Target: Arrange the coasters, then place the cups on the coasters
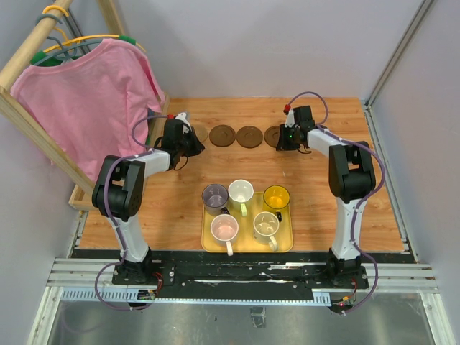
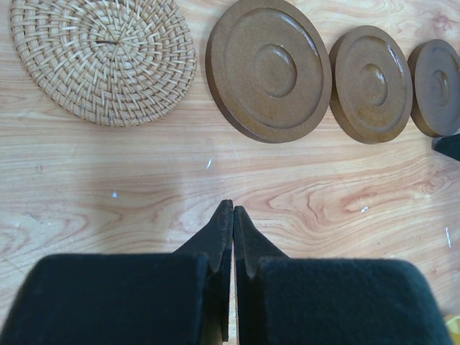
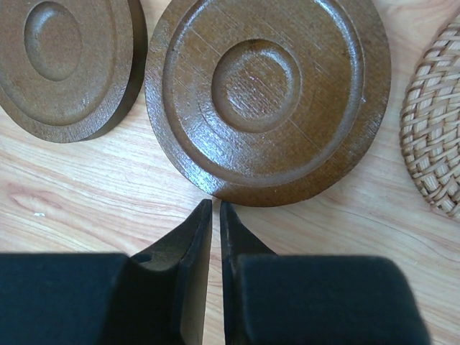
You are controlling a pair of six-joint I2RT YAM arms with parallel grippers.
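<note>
A row of coasters lies at the back of the table. The left wrist view shows a woven coaster point(image 2: 104, 57) and three brown coasters point(image 2: 268, 70) point(image 2: 370, 83) point(image 2: 436, 86). My left gripper point(image 2: 233, 209) is shut and empty on bare wood just in front of them. My right gripper point(image 3: 215, 205) is shut to a thin slit with nothing in it, its tips just short of a brown coaster point(image 3: 267, 93). Another woven coaster point(image 3: 435, 122) lies to that one's right. Several cups stand on the yellow tray point(image 1: 248, 246): grey-purple point(image 1: 214, 195), white-greenish point(image 1: 241, 192), yellow point(image 1: 277, 196), pink point(image 1: 224, 228), cream point(image 1: 267, 225).
A pink shirt point(image 1: 86, 100) hangs on a wooden rack at the table's left edge, close to the left arm. Grey walls and a metal frame close in the back and right sides. The arm bases sit on a rail at the near edge.
</note>
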